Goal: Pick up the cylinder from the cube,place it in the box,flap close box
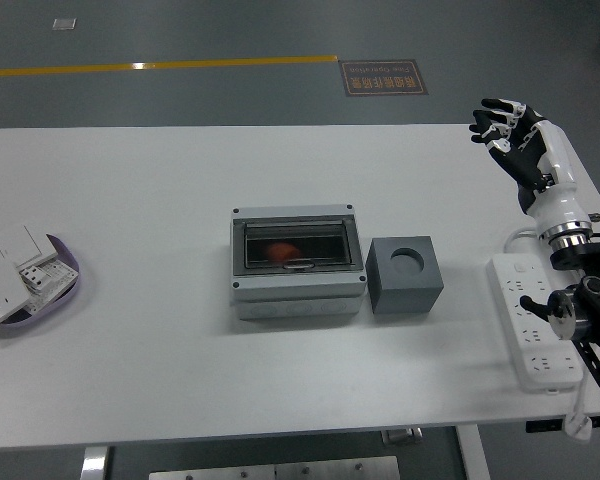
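Grey plastic box, one only, well to the left of the right hand, smoked flap down over a single reddish blur, presumably the cylinder, shape unclear through the lid. One dark grey cube just beside the box, nearer the hand, round socket on top. One white power strip below the hand's wrist. Right hand raised over the table's far right corner, fingers half curled, gripping nothing. One purple dish of white sockets far left.
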Controlling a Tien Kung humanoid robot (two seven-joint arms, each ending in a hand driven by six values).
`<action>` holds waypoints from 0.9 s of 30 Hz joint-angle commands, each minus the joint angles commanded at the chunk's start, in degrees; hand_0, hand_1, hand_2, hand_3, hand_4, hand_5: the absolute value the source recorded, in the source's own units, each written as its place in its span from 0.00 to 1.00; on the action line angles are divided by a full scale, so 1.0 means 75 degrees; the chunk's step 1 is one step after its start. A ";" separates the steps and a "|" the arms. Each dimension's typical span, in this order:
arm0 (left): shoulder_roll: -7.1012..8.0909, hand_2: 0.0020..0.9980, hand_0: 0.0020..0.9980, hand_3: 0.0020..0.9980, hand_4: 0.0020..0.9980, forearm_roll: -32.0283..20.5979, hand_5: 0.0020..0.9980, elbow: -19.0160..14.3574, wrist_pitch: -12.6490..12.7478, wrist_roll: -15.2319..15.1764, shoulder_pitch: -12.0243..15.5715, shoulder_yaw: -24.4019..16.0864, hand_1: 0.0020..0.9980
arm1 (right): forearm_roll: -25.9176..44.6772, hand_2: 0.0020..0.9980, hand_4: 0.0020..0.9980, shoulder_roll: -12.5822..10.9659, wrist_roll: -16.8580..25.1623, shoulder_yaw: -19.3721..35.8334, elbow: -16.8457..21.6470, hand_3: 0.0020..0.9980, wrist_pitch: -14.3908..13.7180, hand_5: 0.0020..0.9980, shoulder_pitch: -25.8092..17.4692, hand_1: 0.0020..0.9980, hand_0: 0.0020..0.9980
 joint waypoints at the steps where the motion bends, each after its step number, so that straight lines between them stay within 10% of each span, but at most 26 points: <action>1: 0.0006 0.63 0.60 0.65 0.72 -0.0018 0.23 0.0002 0.0001 0.0000 -0.0006 0.0010 0.63 | 0.0011 0.61 0.71 0.0004 0.0002 -0.0009 0.0001 0.64 0.0003 0.32 0.0008 0.59 0.60; 27: 0.0342 0.62 0.59 0.64 0.70 -0.0593 0.20 0.0029 -0.0006 0.0043 0.0138 0.0529 0.63 | 0.0237 0.61 0.67 0.0356 -0.0034 -0.0148 -0.0137 0.64 0.0050 0.28 -0.0315 0.55 0.58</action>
